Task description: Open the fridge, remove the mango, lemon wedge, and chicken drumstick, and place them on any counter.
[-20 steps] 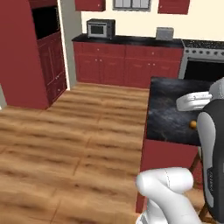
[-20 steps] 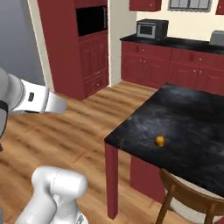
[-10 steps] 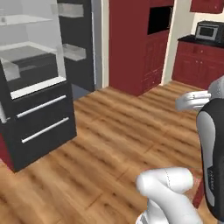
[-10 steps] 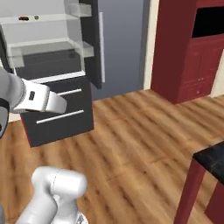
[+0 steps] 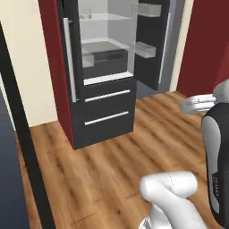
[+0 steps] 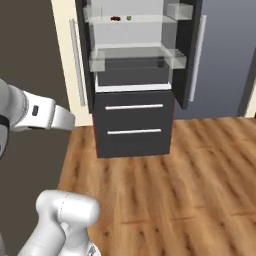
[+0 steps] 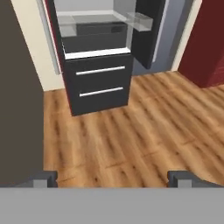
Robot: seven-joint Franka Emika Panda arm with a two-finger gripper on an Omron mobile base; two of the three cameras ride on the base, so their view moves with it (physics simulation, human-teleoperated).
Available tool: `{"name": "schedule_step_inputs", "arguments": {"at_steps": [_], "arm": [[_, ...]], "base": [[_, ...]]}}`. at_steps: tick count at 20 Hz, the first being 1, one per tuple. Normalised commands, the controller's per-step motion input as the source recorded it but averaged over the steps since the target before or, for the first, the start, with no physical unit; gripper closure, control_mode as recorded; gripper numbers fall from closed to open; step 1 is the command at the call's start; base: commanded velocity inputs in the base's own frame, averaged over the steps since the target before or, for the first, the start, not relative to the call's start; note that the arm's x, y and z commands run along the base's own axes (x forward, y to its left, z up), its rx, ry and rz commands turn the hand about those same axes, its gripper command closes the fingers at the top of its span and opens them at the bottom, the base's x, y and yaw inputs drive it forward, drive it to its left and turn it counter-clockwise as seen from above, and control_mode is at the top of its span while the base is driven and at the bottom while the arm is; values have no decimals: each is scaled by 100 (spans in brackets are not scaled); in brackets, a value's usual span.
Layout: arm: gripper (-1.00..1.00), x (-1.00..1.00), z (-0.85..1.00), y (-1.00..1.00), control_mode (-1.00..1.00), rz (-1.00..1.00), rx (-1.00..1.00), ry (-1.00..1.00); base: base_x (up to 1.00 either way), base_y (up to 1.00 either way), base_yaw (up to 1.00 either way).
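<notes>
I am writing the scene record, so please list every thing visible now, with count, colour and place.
fridge: one, dark grey, doors open, ahead of the robot.
fridge drawers: two, dark with silver bar handles, both shut, below the shelves.
chicken drumstick: one, reddish-brown, upper glass shelf.
lemon wedge: one, tiny yellow-green, same shelf, right of the drumstick.
floor: one, brown wood planks, before the fridge.
cabinet: one, dark red, right of the fridge.
claw: one, dark tips, open, holds nothing.

Fridge: you face one fridge [image 6: 134, 75], both doors open.
Lower drawers: two [image 6: 134, 122], each with a silver bar handle.
Foods on the upper shelf: two — one chicken drumstick [image 6: 115, 18], one lemon wedge [image 6: 129, 18].
Gripper: one [image 7: 112, 178], jaws wide apart.
</notes>
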Motion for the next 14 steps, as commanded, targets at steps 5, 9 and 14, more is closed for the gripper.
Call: {"name": "schedule_step_inputs", "arguments": {"at_steps": [5, 9, 14], "arm": [[-100, 0, 0, 0, 100, 0, 0, 0], [-100, 0, 0, 0, 100, 0, 0, 0], [-100, 0, 0, 0, 100, 0, 0, 0]], "base": [[92, -17, 55], [100, -41, 46], [100, -64, 43]]}}
